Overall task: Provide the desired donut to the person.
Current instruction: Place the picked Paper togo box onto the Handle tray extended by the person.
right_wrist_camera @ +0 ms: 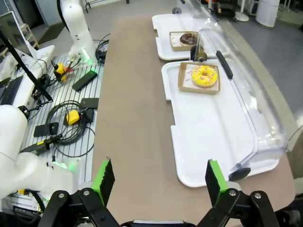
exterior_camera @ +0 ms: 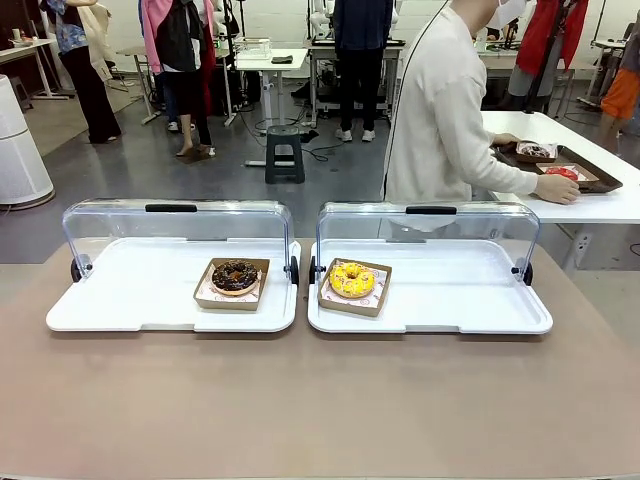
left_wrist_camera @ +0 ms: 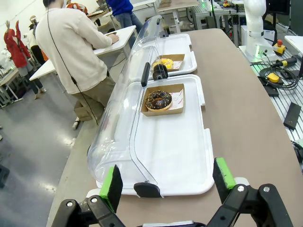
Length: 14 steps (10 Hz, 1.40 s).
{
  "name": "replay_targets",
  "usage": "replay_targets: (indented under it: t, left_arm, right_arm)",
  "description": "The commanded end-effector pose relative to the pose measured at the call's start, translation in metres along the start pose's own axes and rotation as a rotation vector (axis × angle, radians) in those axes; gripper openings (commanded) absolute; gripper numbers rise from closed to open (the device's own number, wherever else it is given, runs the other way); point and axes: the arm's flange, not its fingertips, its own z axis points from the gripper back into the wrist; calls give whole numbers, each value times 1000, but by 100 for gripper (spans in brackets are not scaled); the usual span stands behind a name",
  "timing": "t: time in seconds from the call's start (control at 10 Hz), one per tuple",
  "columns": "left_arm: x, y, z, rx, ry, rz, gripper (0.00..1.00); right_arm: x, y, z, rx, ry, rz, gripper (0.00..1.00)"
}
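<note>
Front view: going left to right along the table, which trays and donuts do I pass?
left white tray → chocolate donut in its cardboard box → right white tray, with the yellow donut in its box at that tray's left end.

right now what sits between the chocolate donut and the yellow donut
In the front view, between the chocolate donut and the yellow donut lie the two white trays' adjoining rims and the lids' black hinge knobs.
</note>
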Motion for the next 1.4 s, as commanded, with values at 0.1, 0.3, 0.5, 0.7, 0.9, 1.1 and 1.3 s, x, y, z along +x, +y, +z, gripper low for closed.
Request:
replay_targets:
  t: [0.1,0.3,0.5,0.7,0.9,1.1,1.3]
  left_arm:
    - [3,-1,-1,0,-2,-4,100]
    - [3,-1,-1,0,-2,-4,100]
    - [3,-1,-1,0,-2,-4,100]
    - [3,-1,-1,0,-2,-4,100]
    - [3,-1,-1,0,-2,-4,100]
    - [3,-1,-1,0,-2,-4,100]
    - [3,-1,-1,0,-2,-4,100]
  right_arm:
    - [0,0,-1,6,-11,5,100]
    - [0,0,-1,6,-11,5,100]
    - [0,0,-1,6,-11,5,100]
    - [0,0,-1,6,-11,5,100]
    - [0,0,-1,6,-11,5,100]
    - [0,0,-1,6,-11,5,100]
    - [0,0,-1,6,-11,5,100]
